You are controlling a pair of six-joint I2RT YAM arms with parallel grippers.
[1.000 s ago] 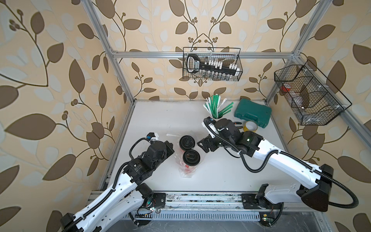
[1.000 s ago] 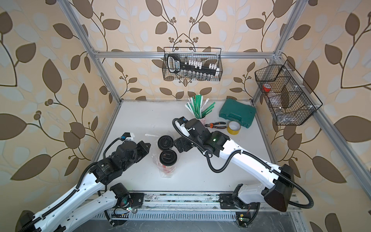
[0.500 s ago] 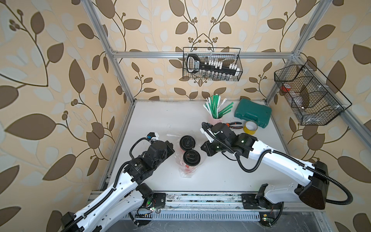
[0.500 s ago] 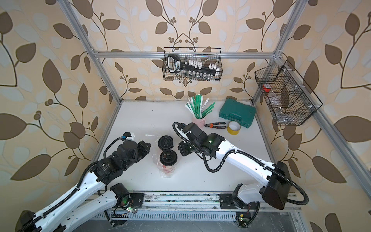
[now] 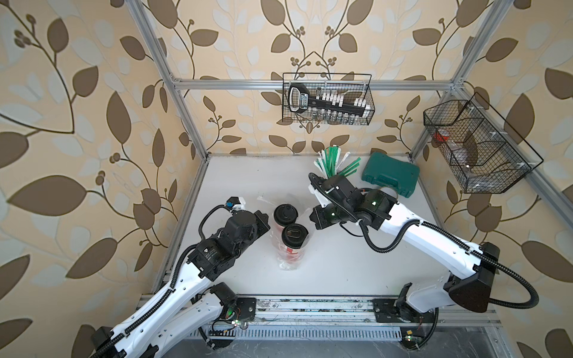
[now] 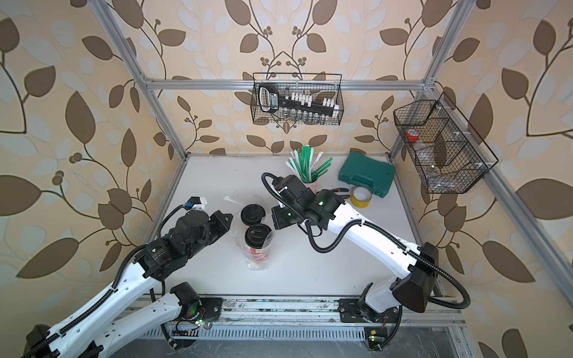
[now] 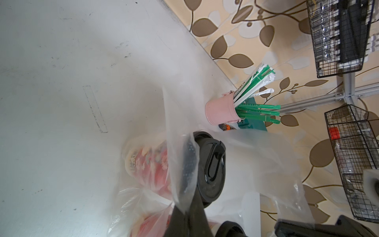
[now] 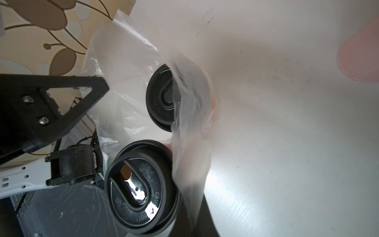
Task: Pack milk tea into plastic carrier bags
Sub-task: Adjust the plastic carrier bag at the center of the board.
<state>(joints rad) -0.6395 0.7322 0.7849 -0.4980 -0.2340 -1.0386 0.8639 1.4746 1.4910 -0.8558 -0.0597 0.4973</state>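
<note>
Two red milk tea cups stand close together with black lids, mid-table in both top views. The clear plastic carrier bag wraps them, its mouth up around the lids. My left gripper is shut on the bag's rim on the left of the cups, with film pinched between the fingers. My right gripper is shut on the rim on the opposite side, beside the nearer lid. In the left wrist view a red cup wall shows through the film.
A pink cup of green-white straws stands just behind the right wrist. A green case and a yellow tape roll lie at the back right. Wire baskets hang on the back wall and the right wall.
My right gripper has gone from open to shut on the bag's rim. The left arm has risen a little and the cups have shifted slightly.
</note>
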